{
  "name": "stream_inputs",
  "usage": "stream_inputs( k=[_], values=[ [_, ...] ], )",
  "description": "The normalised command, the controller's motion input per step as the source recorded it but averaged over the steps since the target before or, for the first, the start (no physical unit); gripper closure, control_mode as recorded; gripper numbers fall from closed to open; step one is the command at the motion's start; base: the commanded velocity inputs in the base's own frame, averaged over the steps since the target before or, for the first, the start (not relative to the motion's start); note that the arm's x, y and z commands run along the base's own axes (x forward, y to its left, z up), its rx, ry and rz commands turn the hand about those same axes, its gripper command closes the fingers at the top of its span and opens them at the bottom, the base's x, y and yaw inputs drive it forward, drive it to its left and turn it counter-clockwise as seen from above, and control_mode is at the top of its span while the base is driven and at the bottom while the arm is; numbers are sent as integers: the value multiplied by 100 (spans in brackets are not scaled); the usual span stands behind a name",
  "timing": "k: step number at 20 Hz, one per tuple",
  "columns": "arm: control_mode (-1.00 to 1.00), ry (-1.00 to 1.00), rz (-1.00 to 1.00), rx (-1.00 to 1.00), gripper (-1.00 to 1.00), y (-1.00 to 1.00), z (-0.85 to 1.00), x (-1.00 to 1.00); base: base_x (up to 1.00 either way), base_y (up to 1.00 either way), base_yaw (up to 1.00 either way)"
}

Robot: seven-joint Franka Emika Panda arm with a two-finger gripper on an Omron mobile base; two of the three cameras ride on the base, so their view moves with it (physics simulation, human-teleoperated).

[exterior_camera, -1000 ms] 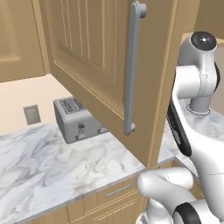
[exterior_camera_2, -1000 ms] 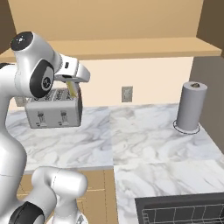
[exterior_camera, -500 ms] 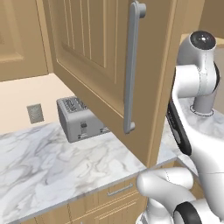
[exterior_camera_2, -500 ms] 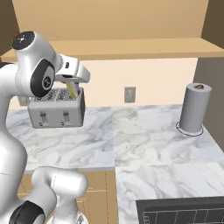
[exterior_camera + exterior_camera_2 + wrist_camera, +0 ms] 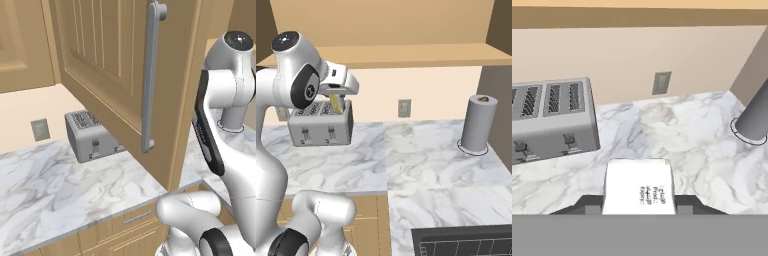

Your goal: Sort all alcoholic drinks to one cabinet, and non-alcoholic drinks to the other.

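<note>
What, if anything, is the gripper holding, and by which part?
The gripper holds a small white carton, clamped by its two opposite sides near the end closest to the hand.

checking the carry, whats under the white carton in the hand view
Marble counter lies below the white carton, which is clamped in the end effector, toaster off to one side. The counter patch directly beneath is covered by the carton.
</note>
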Motion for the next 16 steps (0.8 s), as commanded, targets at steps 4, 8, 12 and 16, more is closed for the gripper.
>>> stream_inputs(
  k=[4,8,12,16],
  values=[
    [-100,0,7,0,100,0,5,-13,0,0,0],
    [-100,-4,7,0,100,0,9,-15,0,0,0],
    [-100,-3,6,0,100,-6,16,-11,0,0,0],
    [-100,-3,5,0,100,-6,18,-7,0,0,0]
  ],
)
